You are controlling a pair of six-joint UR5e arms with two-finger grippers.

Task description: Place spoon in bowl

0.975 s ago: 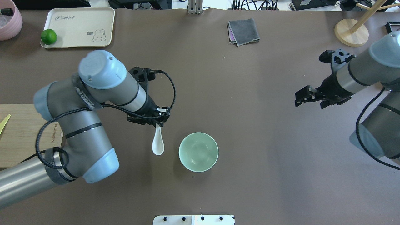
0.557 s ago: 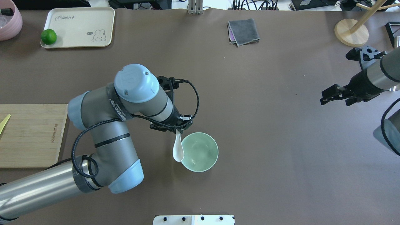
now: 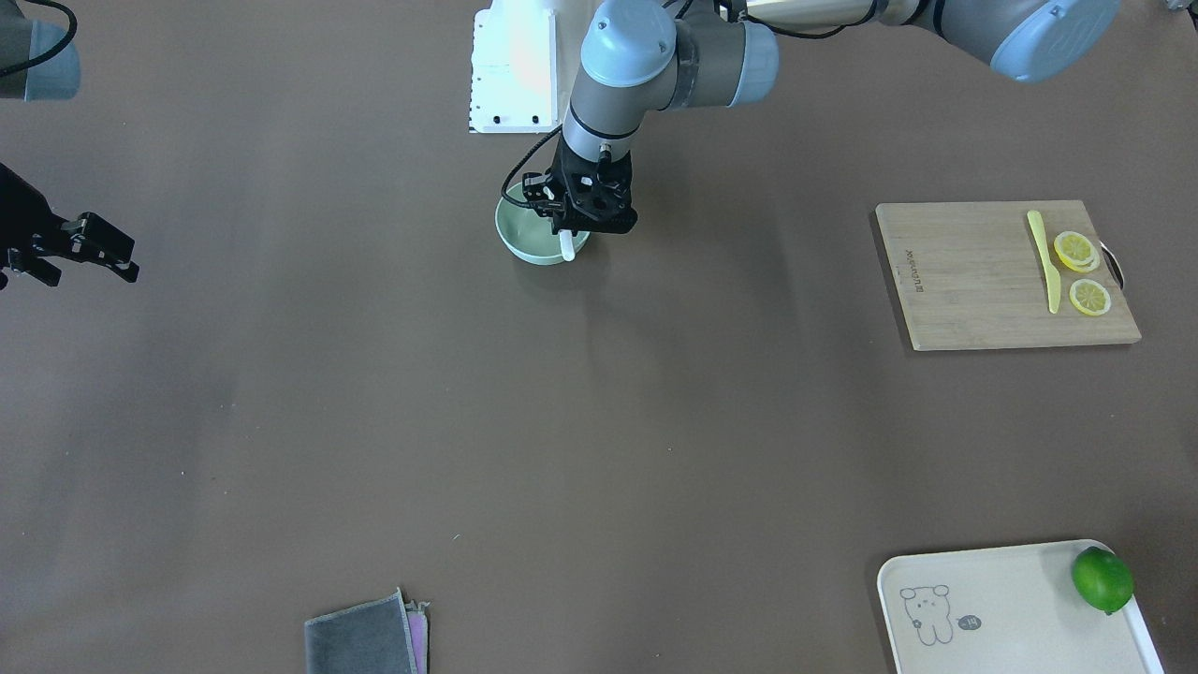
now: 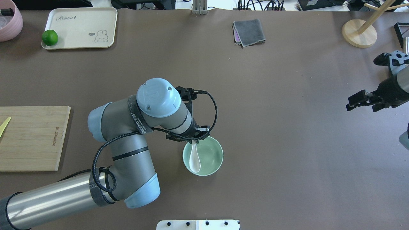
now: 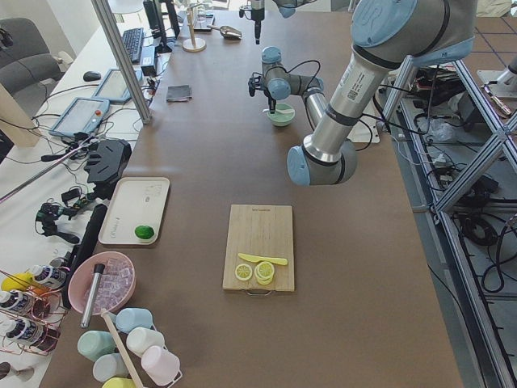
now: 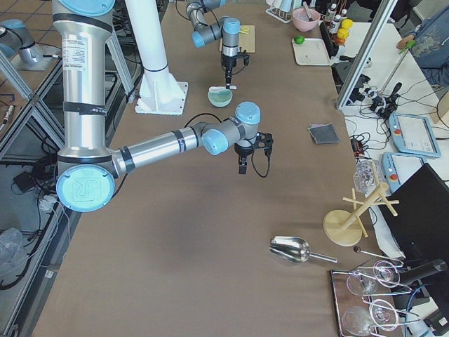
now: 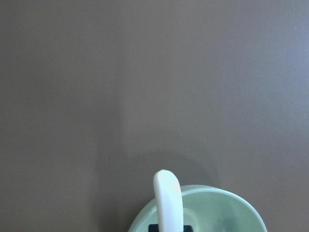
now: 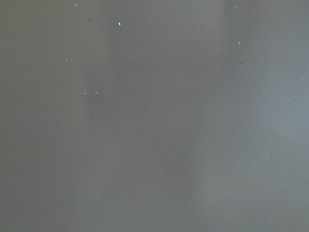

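The pale mint-green bowl [image 4: 211,156] stands on the brown table, near the robot's side of the middle. My left gripper [image 4: 195,139] is over the bowl's far-left rim and is shut on the handle of the white spoon [image 4: 195,161]. The spoon's scoop hangs inside the bowl's outline. In the front-facing view the left gripper [image 3: 573,229] sits over the bowl [image 3: 520,236] with the spoon's handle [image 3: 566,249] showing below it. The left wrist view shows the spoon [image 7: 167,200] above the bowl [image 7: 227,210]. My right gripper [image 4: 353,103] is open and empty, far to the right.
A wooden cutting board [image 3: 973,276] with a yellow knife [image 3: 1044,257] and lemon slices lies on my left. A cream tray [image 4: 81,27] holds a lime [image 4: 50,37]. A grey cloth [image 4: 249,32] and a wooden stand [image 4: 359,32] are at the far edge.
My left arm carried the spoon to the right, from beside the bowl to over it. My right arm drew back to the right.
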